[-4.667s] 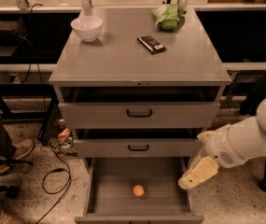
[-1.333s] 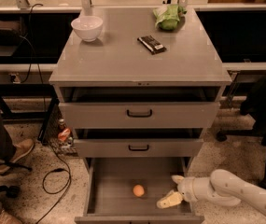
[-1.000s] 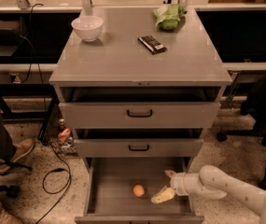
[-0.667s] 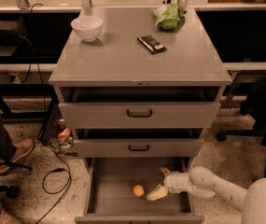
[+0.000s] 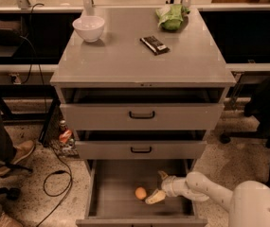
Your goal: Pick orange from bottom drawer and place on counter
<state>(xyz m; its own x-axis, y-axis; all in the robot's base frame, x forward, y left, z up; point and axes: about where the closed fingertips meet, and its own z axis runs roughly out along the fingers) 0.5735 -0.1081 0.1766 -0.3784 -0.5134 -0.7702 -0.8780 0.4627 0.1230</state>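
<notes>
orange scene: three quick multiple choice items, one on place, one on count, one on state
1. Where is the orange? A on the counter; B in the bottom drawer; C on the room floor
2. How many things lie on the counter? A one; B three; C five
3. How is the claw? A open beside the orange; B shut on the orange; C above the counter

B: it lies on the drawer's floor.
B: bowl, green bundle, dark bar.
A: it is spread, inside the drawer, just right of the orange.
</notes>
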